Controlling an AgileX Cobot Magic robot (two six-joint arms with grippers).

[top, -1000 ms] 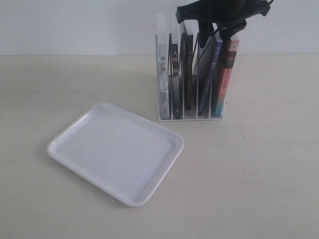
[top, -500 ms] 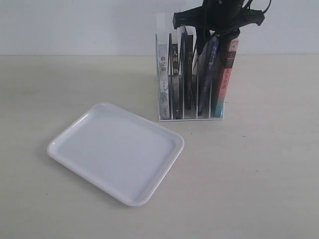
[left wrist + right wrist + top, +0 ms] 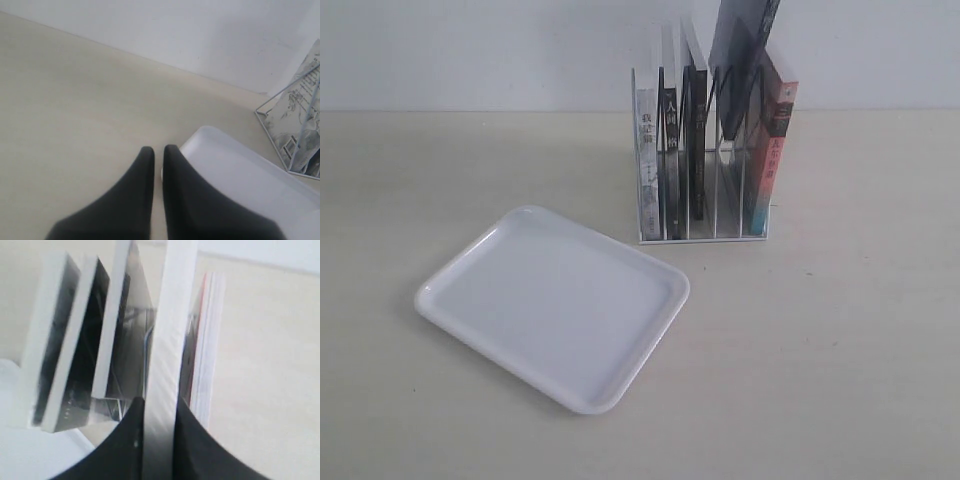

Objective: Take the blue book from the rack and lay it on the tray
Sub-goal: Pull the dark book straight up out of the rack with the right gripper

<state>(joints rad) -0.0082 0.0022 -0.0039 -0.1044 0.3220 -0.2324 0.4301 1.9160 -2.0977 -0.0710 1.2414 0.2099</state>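
Note:
The blue book (image 3: 738,50) hangs lifted partly out of the white wire rack (image 3: 705,236), its lower end still between the dividers and its top cut off by the exterior view's upper edge. My right gripper (image 3: 159,402) is shut on the book's pale page edge (image 3: 172,315); it lies outside the exterior view. The glossy white tray (image 3: 555,305) lies flat in front of the rack and to its left. My left gripper (image 3: 158,150) hovers shut over the table beside a corner of the tray (image 3: 240,172), holding nothing.
In the rack stand a white-spined book (image 3: 648,150), two black-spined books (image 3: 670,150), and a book with a pink-to-teal spine (image 3: 767,160) at the right end. A pale wall rises behind the table. The rack's end (image 3: 295,125) shows in the left wrist view.
The blue book has risen out of its slot, held by my right gripper. The gripper itself has gone up past the top of the exterior view.

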